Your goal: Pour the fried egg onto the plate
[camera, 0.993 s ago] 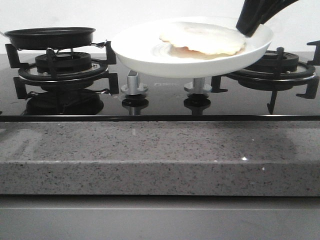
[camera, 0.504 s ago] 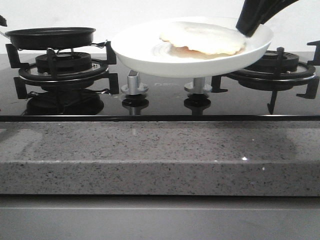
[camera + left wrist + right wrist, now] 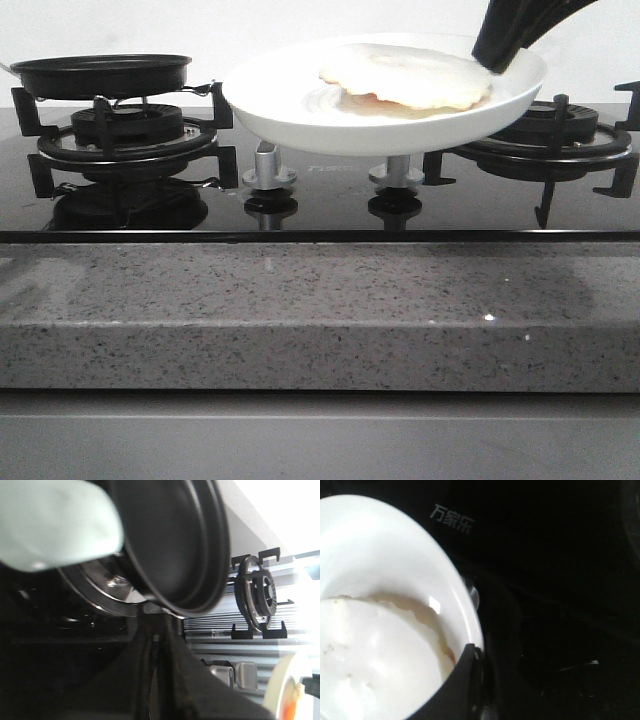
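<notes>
White plate (image 3: 300, 110) held above the stove, right gripper (image 3: 497, 52) jaws closed on its rim. Fried egg (image 3: 405, 78) already lies in it. Black pan (image 3: 100, 72) sits empty on left burner; left jaws nearly shut; whether still moving: cannot tell. Remaining: set plate down.

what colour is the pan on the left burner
Black pan, clearest in the front view.

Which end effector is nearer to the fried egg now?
Right. The right end effector grips the rim of the plate, right beside the fried egg. The left end effector is out of the front view, over by the black pan.
</notes>
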Tool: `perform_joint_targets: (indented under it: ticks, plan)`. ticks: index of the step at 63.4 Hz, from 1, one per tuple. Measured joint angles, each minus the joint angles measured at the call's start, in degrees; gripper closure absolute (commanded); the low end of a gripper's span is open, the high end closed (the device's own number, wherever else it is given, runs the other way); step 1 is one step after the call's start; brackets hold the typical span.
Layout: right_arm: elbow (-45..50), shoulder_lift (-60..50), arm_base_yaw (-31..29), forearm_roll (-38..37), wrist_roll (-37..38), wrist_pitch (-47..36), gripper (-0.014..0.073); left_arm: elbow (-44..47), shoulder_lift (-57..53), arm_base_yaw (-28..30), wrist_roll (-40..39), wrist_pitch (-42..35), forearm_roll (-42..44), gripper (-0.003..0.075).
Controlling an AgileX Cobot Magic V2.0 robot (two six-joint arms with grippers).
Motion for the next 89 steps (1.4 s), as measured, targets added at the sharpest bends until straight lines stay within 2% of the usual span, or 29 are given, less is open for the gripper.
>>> perform_joint_targets:
  ticks: [13,18,27,40,52,69,89]
  plan:
    - [0.0,0.0,0.0,0.0,0.0,0.0,0.0711,0.0,-4.59,-1.75,0.0,0.2,0.66,0.0741]
    - [0.0,0.0,0.0,0.0,0.0,0.0,0.0711,0.0,-7.46,-3.15,0.0,-0.19,3.38,0.0741]
    - [0.0,0.0,0.0,0.0,0.0,0.0,0.0711,0.0,-15.48,-7.35,-1.65,-5.19,13.7,0.0741]
    - [0.0,0.0,0.0,0.0,0.0,0.0,0.0711,1.64,-27.47,-16.44,-5.53,-13.81,28.66,0.0741]
    - [0.0,0.0,0.0,0.0,0.0,0.0,0.0711,10.45,-38.86,-21.31,-5.91,-23.69,33.89,0.0741]
    - [0.0,0.0,0.0,0.0,0.0,0.0,0.0711,28.27,-58.0,-21.9,-5.91,-40.57,35.22,0.0741]
    - [0.0,0.0,0.0,0.0,0.0,0.0,0.0711,41.78,-76.55,-21.9,-5.91,-46.77,39.54,0.0741]
